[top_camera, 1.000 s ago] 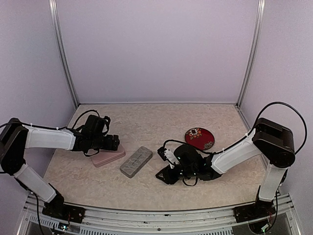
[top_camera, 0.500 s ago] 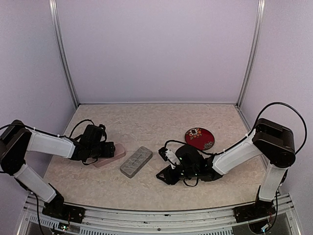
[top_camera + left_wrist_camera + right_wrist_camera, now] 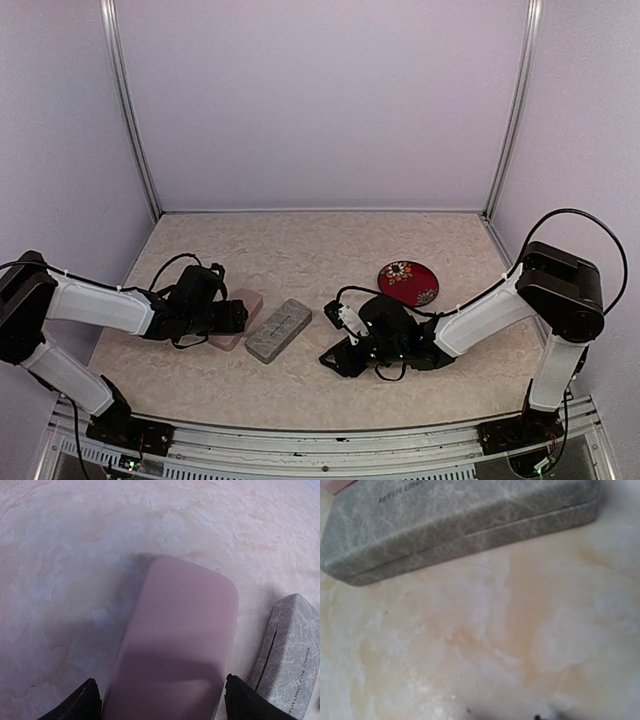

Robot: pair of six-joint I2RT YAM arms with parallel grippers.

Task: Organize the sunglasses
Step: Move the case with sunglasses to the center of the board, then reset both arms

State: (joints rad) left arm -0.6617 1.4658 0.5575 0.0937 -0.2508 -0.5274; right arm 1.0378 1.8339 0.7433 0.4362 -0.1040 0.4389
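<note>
Sunglasses show in none of your views; you may judge they are shut inside the pink case (image 3: 180, 630) and grey case (image 3: 460, 525), which lie side by side. Your left gripper (image 3: 160, 702) has a finger beside each long side of the pink case, open and not clamped on it, while you cannot tell how the jaws of the low right gripper (image 3: 345, 355) stand. Placing the cases looks like the step in hand, and your next move calls for shifting the pink one without knocking its grey neighbour.
</note>
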